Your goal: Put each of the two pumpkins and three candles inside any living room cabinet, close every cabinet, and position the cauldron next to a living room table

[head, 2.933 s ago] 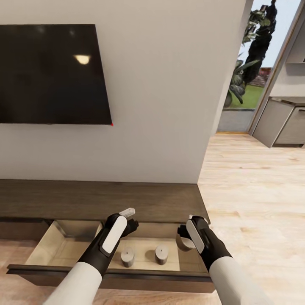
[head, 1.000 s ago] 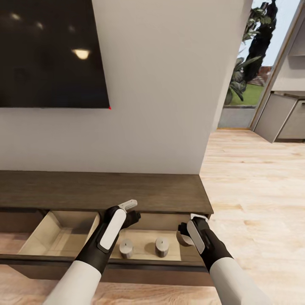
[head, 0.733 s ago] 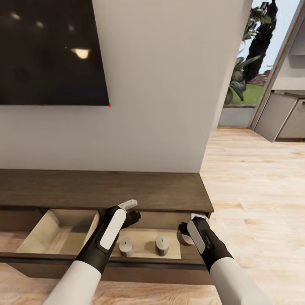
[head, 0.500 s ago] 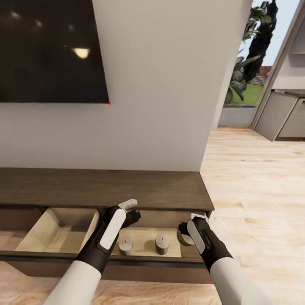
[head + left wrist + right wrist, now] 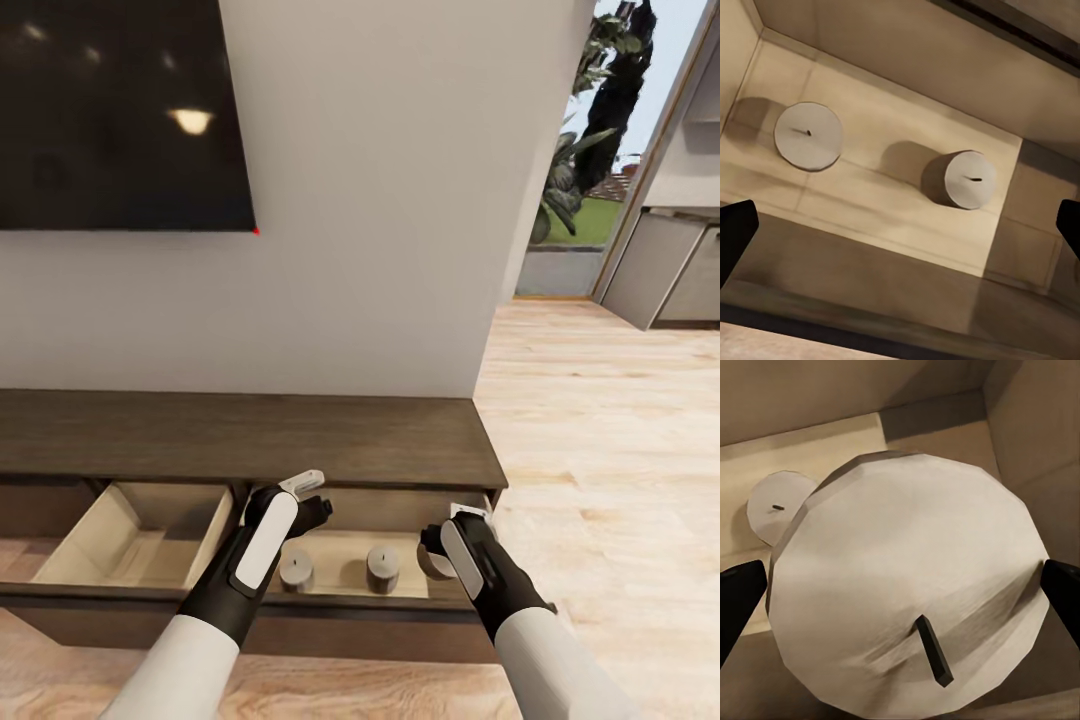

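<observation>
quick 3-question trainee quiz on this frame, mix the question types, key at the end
1. True or false: the right gripper holds a stubby grey-beige candle over the pale wood drawer of the long dark-brown cabinet.
2. How many candles stand on that drawer's floor? A) none B) two C) four
3. Fill in: the left gripper, above the drawer, is ____ (open/shut).

Key: 1 true. 2 B, the left candle and the right candle stand apart from each other. 3 open, with nothing between its fingers.
</observation>
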Controlling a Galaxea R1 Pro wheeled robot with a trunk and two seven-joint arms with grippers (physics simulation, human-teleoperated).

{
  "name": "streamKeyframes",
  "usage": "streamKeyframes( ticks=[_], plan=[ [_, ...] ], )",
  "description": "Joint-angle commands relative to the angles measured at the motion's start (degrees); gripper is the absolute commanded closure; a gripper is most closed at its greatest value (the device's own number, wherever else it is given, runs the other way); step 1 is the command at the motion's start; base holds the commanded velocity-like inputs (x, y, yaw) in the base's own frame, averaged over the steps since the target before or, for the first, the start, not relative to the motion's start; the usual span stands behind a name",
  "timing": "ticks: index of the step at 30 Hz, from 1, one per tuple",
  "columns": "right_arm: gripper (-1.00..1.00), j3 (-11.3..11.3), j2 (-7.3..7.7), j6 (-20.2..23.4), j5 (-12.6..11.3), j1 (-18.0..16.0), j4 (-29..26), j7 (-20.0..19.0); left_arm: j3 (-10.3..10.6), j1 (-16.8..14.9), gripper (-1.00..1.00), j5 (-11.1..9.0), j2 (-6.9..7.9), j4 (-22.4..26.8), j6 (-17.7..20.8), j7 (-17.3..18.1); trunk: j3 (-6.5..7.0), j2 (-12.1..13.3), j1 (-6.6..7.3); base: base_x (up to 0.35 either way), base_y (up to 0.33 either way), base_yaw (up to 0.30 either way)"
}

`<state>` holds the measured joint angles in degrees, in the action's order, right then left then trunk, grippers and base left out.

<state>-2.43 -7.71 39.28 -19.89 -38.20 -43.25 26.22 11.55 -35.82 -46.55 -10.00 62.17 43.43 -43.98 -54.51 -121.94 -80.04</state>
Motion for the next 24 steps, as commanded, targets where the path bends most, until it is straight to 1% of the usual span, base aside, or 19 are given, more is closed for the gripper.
streamKeyframes(
  ticks=[1, 6, 16, 21, 24],
  plan=[
    [1.00, -0.20, 0.02, 0.09, -0.59, -0.03, -0.08, 0.55, 0.05, -0.04, -1.00, -0.56, 0.00, 0.06, 0.04, -0.58, -0.24, -0.44, -0.22, 0.000, 0.000, 0.000],
    [1.00, -0.34, -0.18, 0.01, -0.59, -0.03, -0.03, 0.56, 0.05, -0.04, -1.00, -0.56, 0.00, 0.06, 0.07, -0.57, -1.13, -2.45, -1.31, 0.000, 0.000, 0.000],
    [1.00, -0.47, -0.38, 0.00, -0.53, -0.03, -0.06, 0.54, 0.20, -0.04, -1.00, -0.56, 0.00, 0.08, 0.01, -0.51, -1.13, -2.45, -1.31, 0.000, 0.000, 0.000],
    [1.00, -0.47, -0.28, 0.00, -0.54, -0.03, -0.06, 0.51, 0.22, -0.04, -1.00, -0.56, 0.00, 0.06, -0.01, -0.50, -1.13, -2.45, -1.31, 0.049, -0.144, 0.000],
    [1.00, -0.35, 0.02, 0.00, -0.73, -0.03, -0.06, 0.50, 0.21, -0.04, -1.00, -0.56, 0.00, 0.06, 0.00, -0.53, -1.13, -2.45, -1.31, 0.013, -0.040, 0.000]
  ],
)
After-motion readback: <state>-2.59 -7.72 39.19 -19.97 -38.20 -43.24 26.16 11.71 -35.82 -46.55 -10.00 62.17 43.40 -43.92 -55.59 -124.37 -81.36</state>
